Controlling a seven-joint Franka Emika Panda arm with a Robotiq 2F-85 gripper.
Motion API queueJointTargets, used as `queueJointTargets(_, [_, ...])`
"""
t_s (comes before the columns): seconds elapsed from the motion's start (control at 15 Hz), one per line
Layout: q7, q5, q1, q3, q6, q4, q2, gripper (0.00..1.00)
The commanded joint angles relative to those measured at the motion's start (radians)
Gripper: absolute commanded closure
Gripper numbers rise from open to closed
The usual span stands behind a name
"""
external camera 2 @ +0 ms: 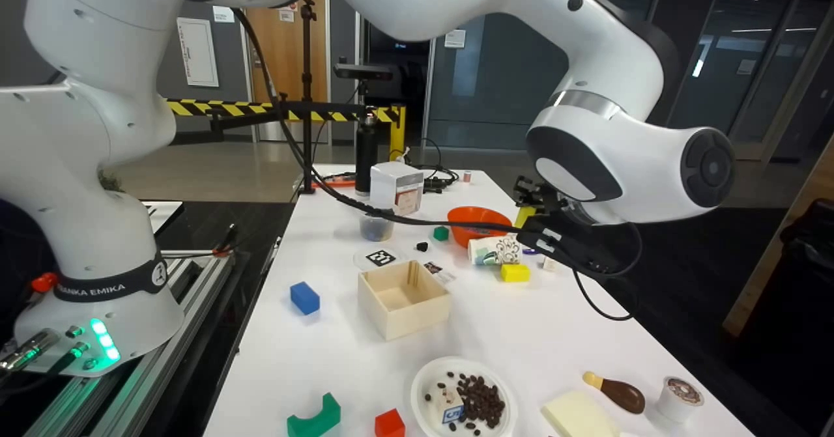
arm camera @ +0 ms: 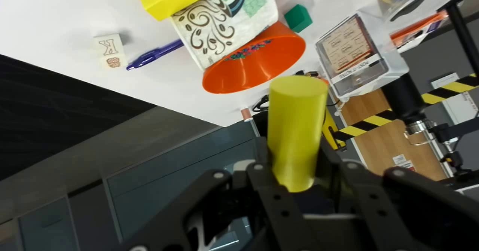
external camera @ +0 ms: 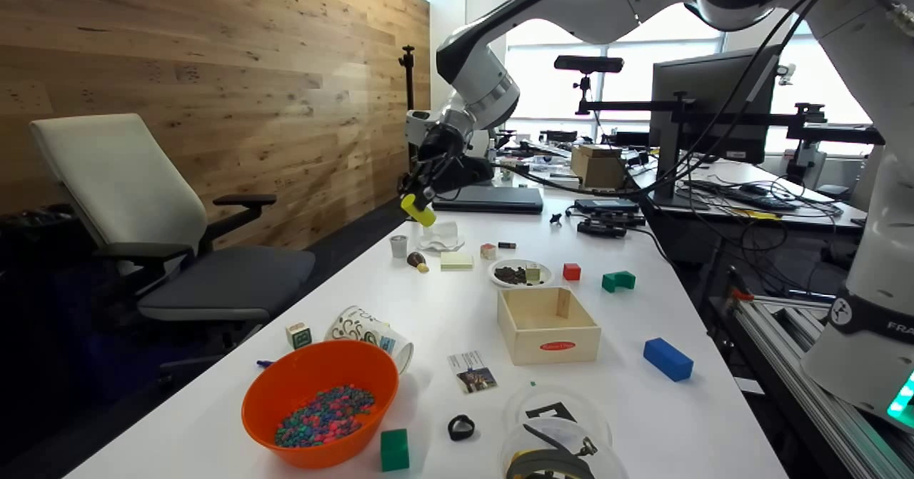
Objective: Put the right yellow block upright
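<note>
We've got the gripper point(arm camera: 293, 153) clamped on a yellow cyl point(external camera: 418, 210), jaws against its sides, so it's full. The cyl is up in the air & leans at a slant in an exterior view. Re the task's thing: we count 2 yellow pcs, the cyl in the grip & a yellow block point(external camera 2: 515, 273) lying on the table point(external camera 2: 521, 333) just beside the cup point(arm camera: 226, 23); which one is "right" we can't tell, nor if block & cup touch. The cup lies on its side next to the bowl point(external camera: 314, 368), which is orange w/ multicol. bits point(external camera: 328, 415) in the bottom. Near the cup we see a pen point(arm camera: 157, 54) & a letter cube point(arm camera: 109, 51); a green cube point(external camera: 394, 450) sits just beside the bowl. A card point(external camera: 471, 372) lies b/w the cup & the wood box point(external camera 2: 417, 320), which is approx. mid-table, & the blue block point(external camera 2: 305, 298) is apart from the box, on the side of the base point(external camera 2: 98, 323). The plate point(external camera 2: 420, 401) holds beans point(external camera 2: 485, 398) & a small cube point(external camera 2: 447, 406), & near it we've a red cube point(external camera 2: 389, 422) & a green arch point(external camera 2: 316, 419). On the plate's far side from the base we find a pale pad point(external camera 2: 580, 414), a brown-yellow pc point(external camera 2: 619, 394) & a pod point(external camera 2: 679, 399), grouped close. A chair point(external camera: 228, 279) stands by the table & a monitor point(external camera: 714, 101) by a desk point(external camera: 842, 215), both in an exterior view.
</note>
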Motion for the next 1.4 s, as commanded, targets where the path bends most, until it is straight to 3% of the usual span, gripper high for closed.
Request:
queueJointTargets(0.0, [-0.036,0.124,0.066,-0.035,0.081,0.012,0.044,0.92])
queueJointTargets(0.67, [-0.078,0.406,0.115,-0.055,0.202,0.083,0.166,0.92])
queueJointTargets(1.33, [-0.350,0.675,0.171,-0.068,0.402,0.096,0.259,0.92])
